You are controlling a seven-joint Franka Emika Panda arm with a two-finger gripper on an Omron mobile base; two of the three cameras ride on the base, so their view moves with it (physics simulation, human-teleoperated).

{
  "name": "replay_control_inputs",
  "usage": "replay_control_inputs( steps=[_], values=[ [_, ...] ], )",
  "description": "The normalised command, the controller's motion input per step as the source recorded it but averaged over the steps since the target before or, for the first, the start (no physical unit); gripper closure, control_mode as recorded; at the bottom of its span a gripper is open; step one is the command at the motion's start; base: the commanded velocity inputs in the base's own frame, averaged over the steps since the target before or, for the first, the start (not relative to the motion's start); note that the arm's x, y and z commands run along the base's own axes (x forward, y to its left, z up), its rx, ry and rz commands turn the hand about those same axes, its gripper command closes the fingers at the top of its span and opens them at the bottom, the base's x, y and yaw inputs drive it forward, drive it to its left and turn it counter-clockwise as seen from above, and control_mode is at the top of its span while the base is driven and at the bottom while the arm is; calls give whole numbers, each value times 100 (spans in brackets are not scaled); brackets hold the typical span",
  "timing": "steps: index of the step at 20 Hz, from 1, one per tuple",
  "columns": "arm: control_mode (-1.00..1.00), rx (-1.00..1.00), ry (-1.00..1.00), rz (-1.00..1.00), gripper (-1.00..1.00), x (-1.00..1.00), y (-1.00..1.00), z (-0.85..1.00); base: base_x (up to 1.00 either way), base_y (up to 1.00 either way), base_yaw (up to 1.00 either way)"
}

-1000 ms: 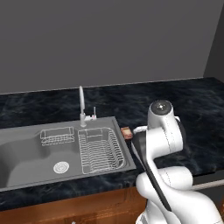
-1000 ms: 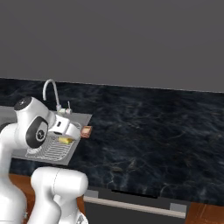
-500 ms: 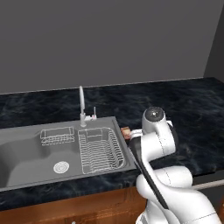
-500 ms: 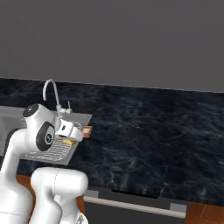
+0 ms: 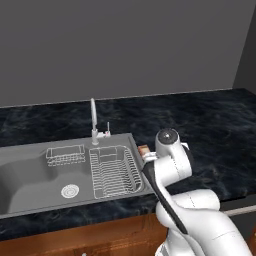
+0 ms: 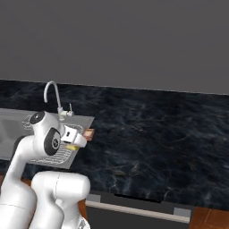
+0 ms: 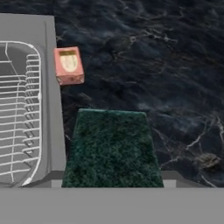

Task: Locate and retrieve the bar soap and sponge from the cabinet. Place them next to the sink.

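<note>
The dark marbled worktop [image 5: 210, 125] is stretching along the grey wall, carrying the sink [image 5: 30, 172] with its wire racks and chrome faucet [image 5: 93, 120]. The white arm is bending low beside the sink's right edge. Its fingers [image 6: 71, 146] are clamping the sponge [image 7: 113, 148], green scouring side facing the hand camera, above the worktop just right of the sink rim. The bar soap [image 7: 68, 65] is lying flat on the worktop, close against the sink's right edge, beyond the sponge.

One bar soap [image 7: 68, 65], one sponge [image 7: 112, 148], one sink [image 5: 30, 177], one faucet [image 5: 93, 120].
</note>
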Motion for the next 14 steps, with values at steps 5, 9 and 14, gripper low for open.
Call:
replay_control_inputs(
  steps=[5, 9, 14],
  values=[
    [-100, 7, 3, 0, 100, 39, -3, -51, 0, 0, 0],
    [-100, 6, 3, 0, 100, 38, -8, -68, 0, 0, 0],
    [-100, 1, 0, 0, 100, 13, -3, -77, 0, 0, 0]
  ],
)
